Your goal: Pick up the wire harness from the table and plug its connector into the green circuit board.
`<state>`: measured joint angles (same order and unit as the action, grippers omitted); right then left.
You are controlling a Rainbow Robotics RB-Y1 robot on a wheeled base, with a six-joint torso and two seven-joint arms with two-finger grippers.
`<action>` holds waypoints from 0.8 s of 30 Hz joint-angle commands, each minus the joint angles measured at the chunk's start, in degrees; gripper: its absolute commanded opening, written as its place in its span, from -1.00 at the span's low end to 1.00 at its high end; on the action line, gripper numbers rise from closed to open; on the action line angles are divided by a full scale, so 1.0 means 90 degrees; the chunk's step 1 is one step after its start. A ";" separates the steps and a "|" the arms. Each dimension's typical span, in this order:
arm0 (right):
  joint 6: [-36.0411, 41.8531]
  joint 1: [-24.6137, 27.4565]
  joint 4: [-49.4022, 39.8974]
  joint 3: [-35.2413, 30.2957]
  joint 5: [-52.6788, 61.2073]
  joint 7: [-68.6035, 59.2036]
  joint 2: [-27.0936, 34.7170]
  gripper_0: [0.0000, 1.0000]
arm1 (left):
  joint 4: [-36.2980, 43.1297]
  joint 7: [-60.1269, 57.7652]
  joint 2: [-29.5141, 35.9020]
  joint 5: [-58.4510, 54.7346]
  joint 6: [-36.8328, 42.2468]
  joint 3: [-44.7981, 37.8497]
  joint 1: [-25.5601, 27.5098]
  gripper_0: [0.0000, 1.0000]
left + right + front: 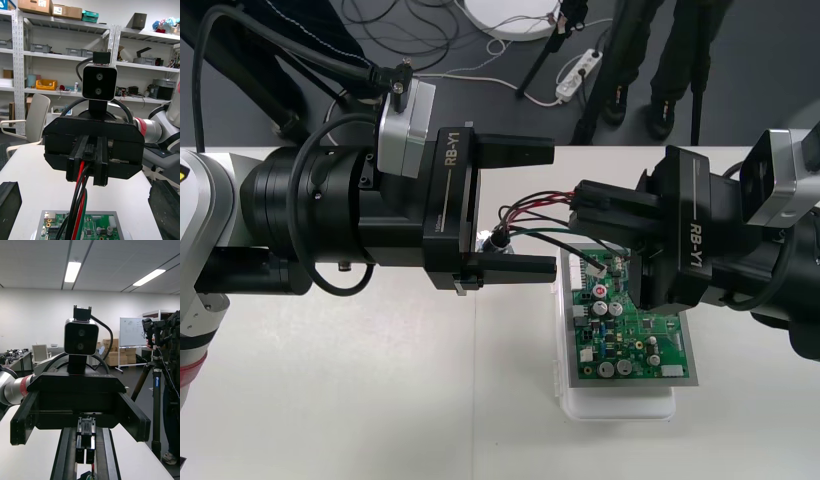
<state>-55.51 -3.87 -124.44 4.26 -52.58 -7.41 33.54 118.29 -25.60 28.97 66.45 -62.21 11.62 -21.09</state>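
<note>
The green circuit board lies on its white base right of the table's middle. My right gripper hovers over the board's far end, shut on the harness's black plug. In the right wrist view the plug sits between that gripper's fingers. Red, black and green wires loop left from it to the round metal socket. My left gripper faces the right one, open, its fingers either side of the wire loop. The wires hang down toward the board.
Bare table stretches in front of and under the left arm. Beyond the far edge, the dark floor holds cables, a power strip and tripod legs.
</note>
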 commanded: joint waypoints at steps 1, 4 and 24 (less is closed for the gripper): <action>0.0133 -0.0234 -0.0197 0.0201 -0.0027 -0.0056 0.0072 -1.00 | 0.0050 0.0218 -0.0143 -0.0108 0.0291 0.0135 -0.0244 1.00; 0.0123 -0.0225 -0.0197 0.0211 -0.0027 -0.0056 0.0082 -1.00 | 0.0040 0.0198 -0.0143 -0.0127 0.0291 0.0135 -0.0254 1.00; 0.0211 -0.0303 -0.0197 0.0347 -0.0164 -0.0085 0.0072 -1.00 | 0.0050 0.0208 -0.0113 -0.0274 0.0291 0.0145 -0.0332 1.00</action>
<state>-54.53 -4.80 -124.44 6.14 -53.77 -7.41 33.54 118.28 -25.61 28.95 65.24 -62.21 11.62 -21.78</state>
